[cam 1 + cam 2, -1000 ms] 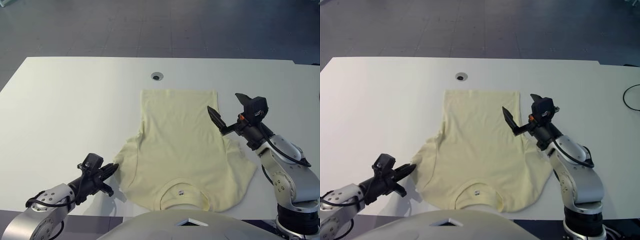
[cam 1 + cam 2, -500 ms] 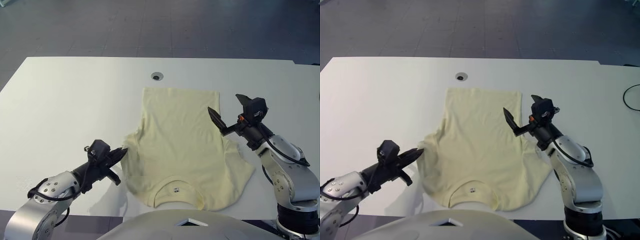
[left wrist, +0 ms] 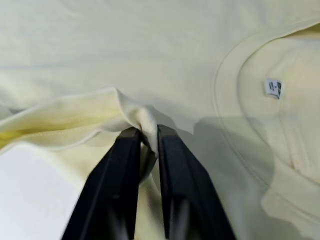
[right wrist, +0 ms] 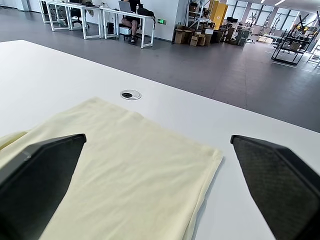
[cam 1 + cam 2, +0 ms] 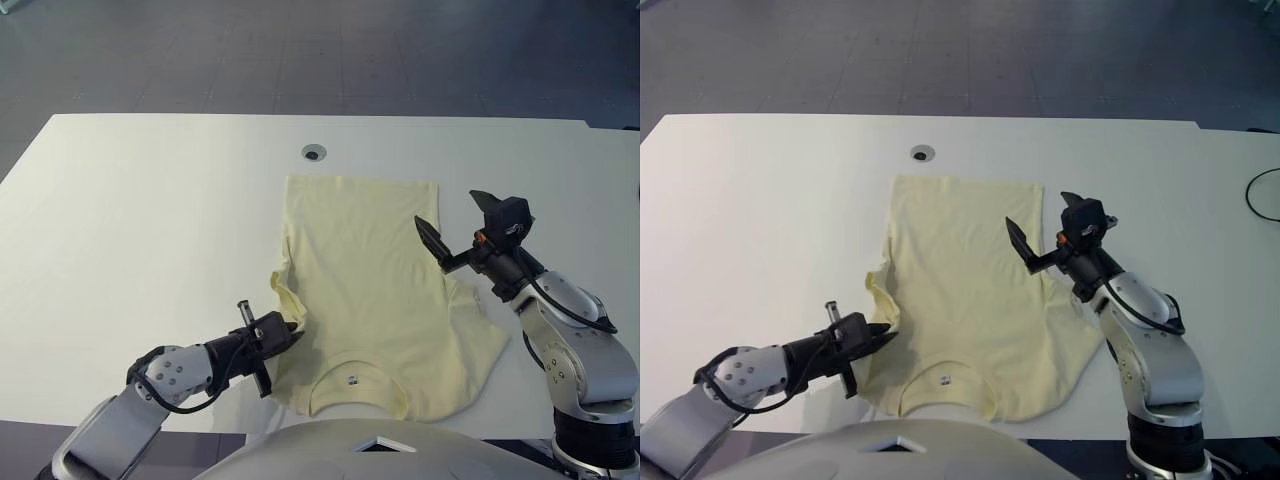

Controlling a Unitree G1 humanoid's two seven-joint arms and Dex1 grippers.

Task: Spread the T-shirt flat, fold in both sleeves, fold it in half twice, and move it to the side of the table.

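Observation:
A pale yellow T-shirt (image 5: 372, 270) lies on the white table (image 5: 140, 210), collar (image 5: 355, 385) toward me and hem at the far end. Its left sleeve (image 5: 285, 300) is bunched and pulled inward over the body. My left gripper (image 5: 291, 335) is shut on that sleeve's fabric (image 3: 135, 112), low over the near left part of the shirt. My right gripper (image 5: 455, 228) hangs open above the shirt's right edge, with nothing between its fingers. The right sleeve (image 5: 480, 340) lies spread out on the table.
A round cable grommet (image 5: 314, 153) sits in the table just beyond the hem. A black cable loop (image 5: 1262, 200) lies at the table's far right edge. Bare table surface stretches to the left of the shirt.
My left gripper has carried the left sleeve rightward, from the shirt's outer left edge in over the body. The right arm has stayed almost still.

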